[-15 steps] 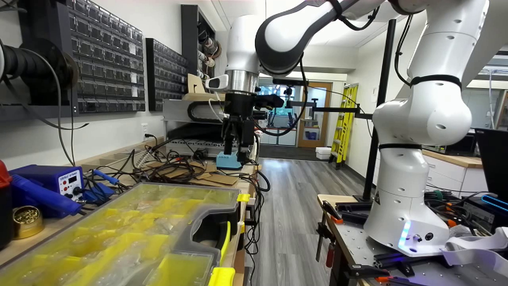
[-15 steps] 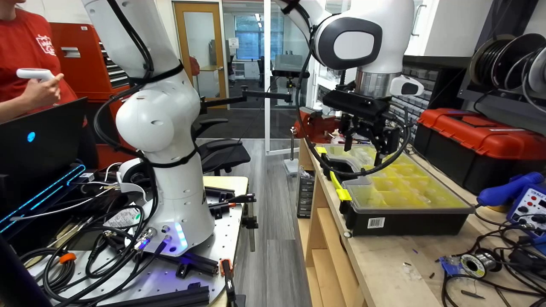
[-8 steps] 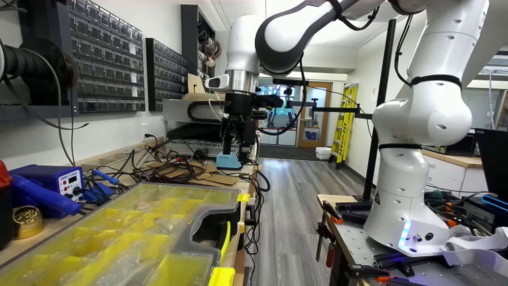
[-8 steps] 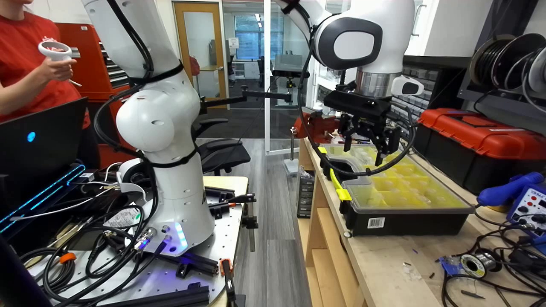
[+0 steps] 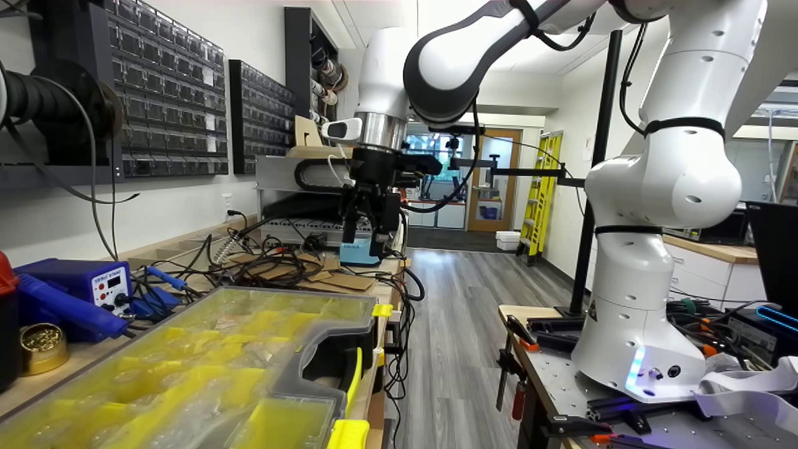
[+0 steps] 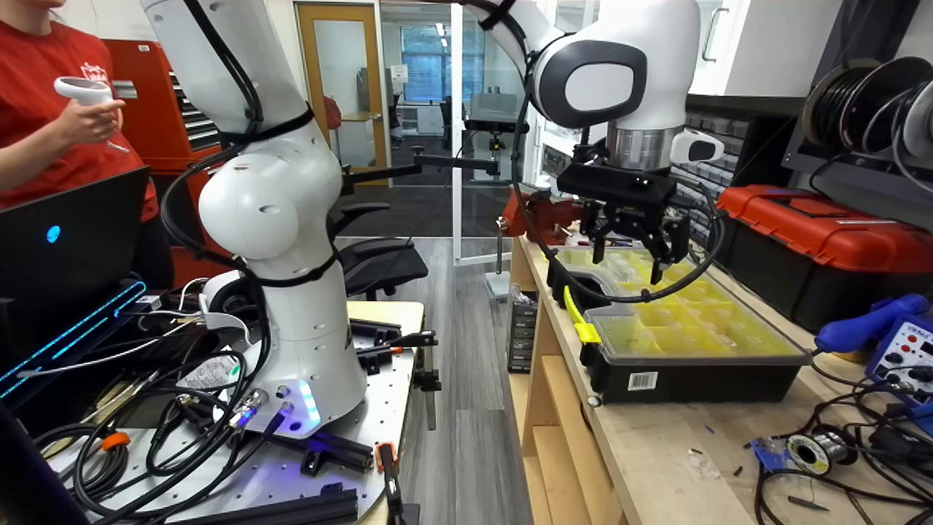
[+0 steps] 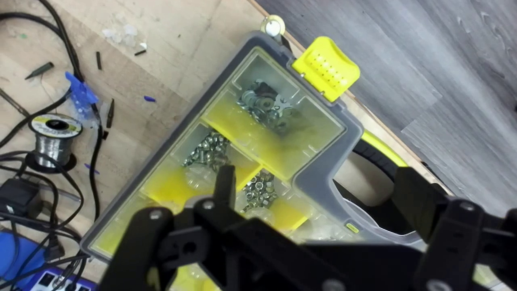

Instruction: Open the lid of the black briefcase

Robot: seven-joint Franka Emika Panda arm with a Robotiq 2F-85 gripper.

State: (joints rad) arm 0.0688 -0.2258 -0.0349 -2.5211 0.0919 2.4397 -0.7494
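Note:
The black briefcase [image 6: 700,383] lies flat on the wooden bench in both exterior views. Its clear lid [image 6: 707,332] is closed over yellow bins; it fills the lower left of an exterior view [image 5: 206,362]. A yellow latch [image 7: 327,68] shows at one front corner in the wrist view, beside the handle recess. My gripper [image 6: 627,266] is open and empty, above the case's far part. In the wrist view the gripper [image 7: 317,180] has one finger [image 7: 225,186] over the lid and the other over the handle recess. Part of the case is hidden behind the gripper there.
A red and black toolbox [image 6: 831,248] stands behind the case. A blue soldering station [image 5: 93,287], a solder spool [image 7: 54,141] and cables [image 5: 268,265] lie around it. The bench edge runs along the handle side. A person [image 6: 58,102] stands beyond the laptop.
My gripper has tilted and shifted slightly, to the right in one exterior view and to the left in another. It stays open. The case and lid have not moved. The person's hand has moved.

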